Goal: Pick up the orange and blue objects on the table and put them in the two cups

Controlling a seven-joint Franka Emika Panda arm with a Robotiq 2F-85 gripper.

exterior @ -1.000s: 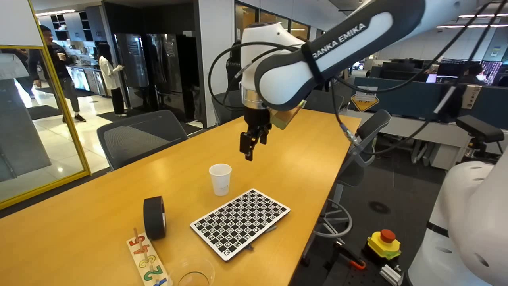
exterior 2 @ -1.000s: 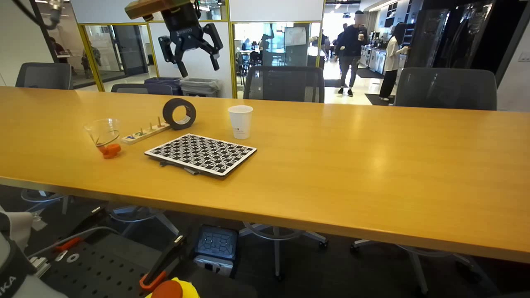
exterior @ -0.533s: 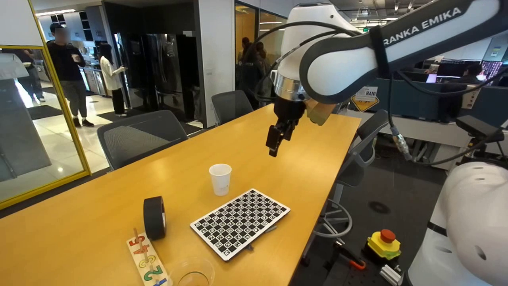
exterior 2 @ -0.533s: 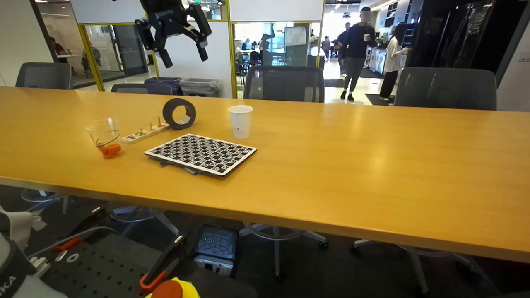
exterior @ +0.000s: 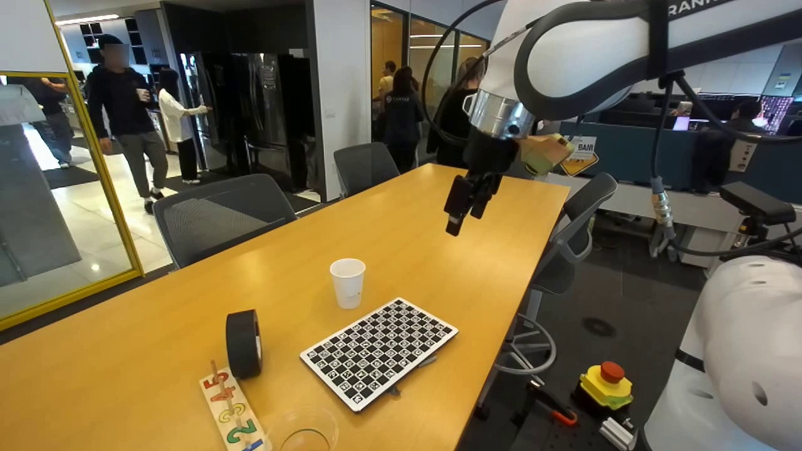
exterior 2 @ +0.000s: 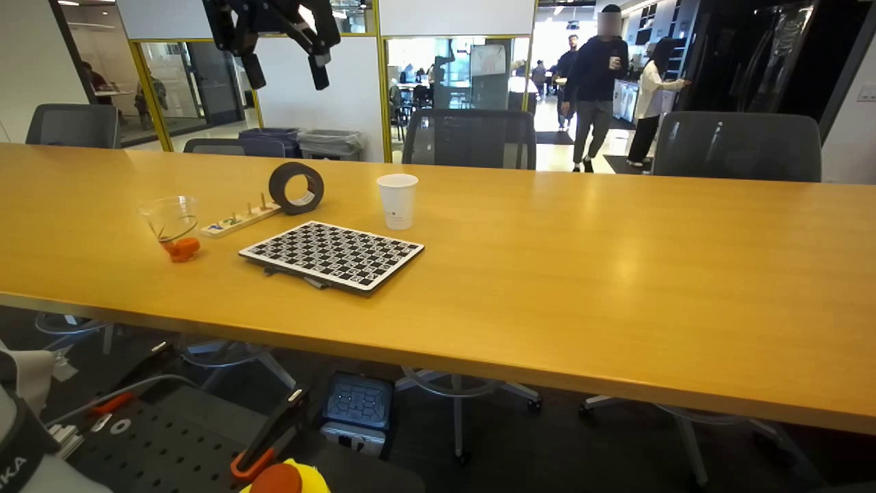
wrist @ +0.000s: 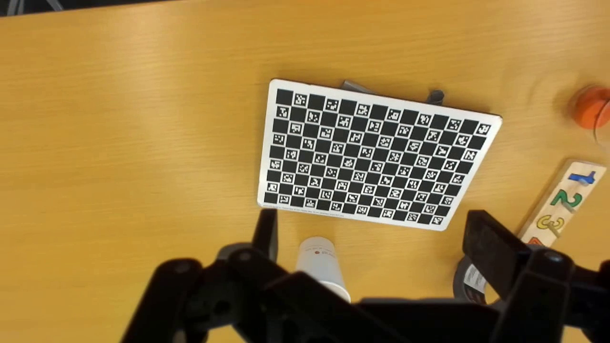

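Gripper (exterior 2: 287, 79) drawn back, jaws apart, pointing down.

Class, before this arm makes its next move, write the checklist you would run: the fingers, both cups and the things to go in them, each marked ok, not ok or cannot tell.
1. Fingers open and holding nothing: ok.
2. White cup standing upright on the table: ok.
3. Clear cup mouth up: ok.
4. Orange object outside the clear cup: cannot tell; the two overlap in an exterior view.
5. Separate blue object on the table: cannot tell; the blue I make out there is the numeral 1 on the number board.
6. Fingers over the orange object: not ok; it sits at the wrist view's right edge.
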